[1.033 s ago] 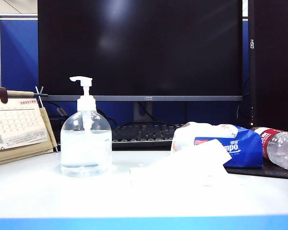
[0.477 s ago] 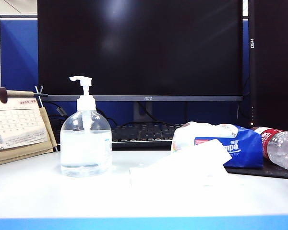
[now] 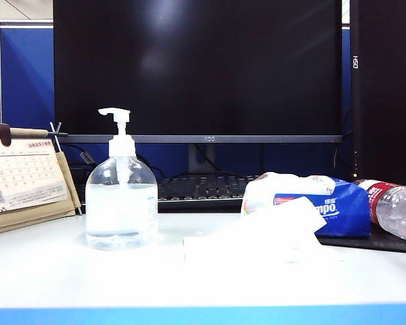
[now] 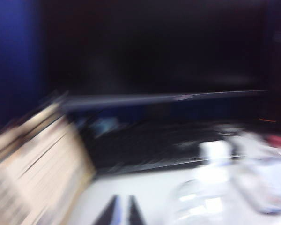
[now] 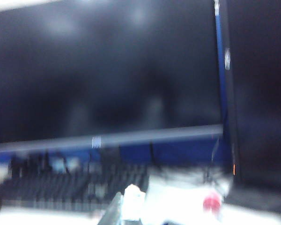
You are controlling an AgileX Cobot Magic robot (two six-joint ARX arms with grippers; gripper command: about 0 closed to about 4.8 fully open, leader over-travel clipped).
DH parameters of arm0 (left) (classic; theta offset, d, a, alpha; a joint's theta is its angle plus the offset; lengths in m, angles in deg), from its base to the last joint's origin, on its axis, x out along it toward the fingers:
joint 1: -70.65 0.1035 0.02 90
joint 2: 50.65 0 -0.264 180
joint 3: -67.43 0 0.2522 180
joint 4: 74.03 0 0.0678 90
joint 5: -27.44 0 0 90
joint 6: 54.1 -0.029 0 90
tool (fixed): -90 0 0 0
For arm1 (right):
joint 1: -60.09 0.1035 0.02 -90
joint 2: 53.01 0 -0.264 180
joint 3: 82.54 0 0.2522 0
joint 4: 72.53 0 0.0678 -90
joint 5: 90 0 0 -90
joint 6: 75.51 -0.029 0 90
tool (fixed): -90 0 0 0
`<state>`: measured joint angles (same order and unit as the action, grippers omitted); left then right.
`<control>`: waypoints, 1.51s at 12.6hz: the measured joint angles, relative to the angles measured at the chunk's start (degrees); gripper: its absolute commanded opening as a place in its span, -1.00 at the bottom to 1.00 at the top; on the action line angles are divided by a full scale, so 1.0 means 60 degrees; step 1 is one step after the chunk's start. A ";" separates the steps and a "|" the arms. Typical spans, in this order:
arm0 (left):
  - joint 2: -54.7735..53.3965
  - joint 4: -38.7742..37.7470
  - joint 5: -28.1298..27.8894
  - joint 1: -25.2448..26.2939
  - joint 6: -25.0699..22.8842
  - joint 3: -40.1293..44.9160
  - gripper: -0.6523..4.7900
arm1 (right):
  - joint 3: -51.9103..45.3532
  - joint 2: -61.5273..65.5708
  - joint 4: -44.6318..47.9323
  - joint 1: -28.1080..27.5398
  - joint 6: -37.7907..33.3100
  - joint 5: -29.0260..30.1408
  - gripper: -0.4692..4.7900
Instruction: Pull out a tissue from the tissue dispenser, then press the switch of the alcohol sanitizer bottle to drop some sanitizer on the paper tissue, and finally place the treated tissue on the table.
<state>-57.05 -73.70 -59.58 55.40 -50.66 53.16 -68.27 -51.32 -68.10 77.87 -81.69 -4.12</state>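
On flat white table (image 3: 68, 271): thin white paper tissue (image 3: 257, 233) lies loose in front of blue soft Tempo pack (image 3: 342, 206). Left gripper (image 4: 122, 212) fingers nearly together, hold nothing. Right gripper (image 5: 116, 212) fingers shut, empty. Tug might rip sheet.

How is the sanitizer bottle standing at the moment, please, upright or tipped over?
Upright. The sanitizer bottle rests on its flat base on the table, pump head on top, liquid level.

A: What is sitting on the white, blue-edged surface (image 3: 68, 277)?

B: The clear domed alcohol sanitizer bottle (image 3: 121, 203) is standing upright at the left, its white switch (image 3: 115, 114) pointing its nozzle left.

A: And at the right?

B: The blue tissue dispenser (image 3: 325, 203) is lying there, and a white tissue (image 3: 257, 237) is resting against its front.
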 measured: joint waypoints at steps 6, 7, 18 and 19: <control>-0.0004 -0.1330 -0.1013 0.0000 0.0437 0.0004 -0.66 | 0.0000 -0.0025 -0.1606 0.0022 -0.0474 0.0033 -0.84; -0.0004 -0.1330 -0.1013 0.0000 0.0437 0.0004 -0.66 | 0.0000 -0.0025 -0.1818 0.0022 -0.0477 0.0029 -0.84; 0.1020 -0.2106 -0.0087 0.1942 0.0433 0.0004 -0.66 | -0.0004 -0.0244 -0.2805 -0.1712 -0.0499 -0.0208 -0.84; 0.1020 -0.2106 -0.0018 0.1730 0.0433 0.0004 -0.66 | -0.0004 -0.0244 -0.2809 -0.1424 -0.0499 -0.0244 -0.84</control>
<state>-50.93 -86.33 -59.69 65.78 -48.06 53.18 -68.29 -52.78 -84.95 69.32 -84.68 -5.58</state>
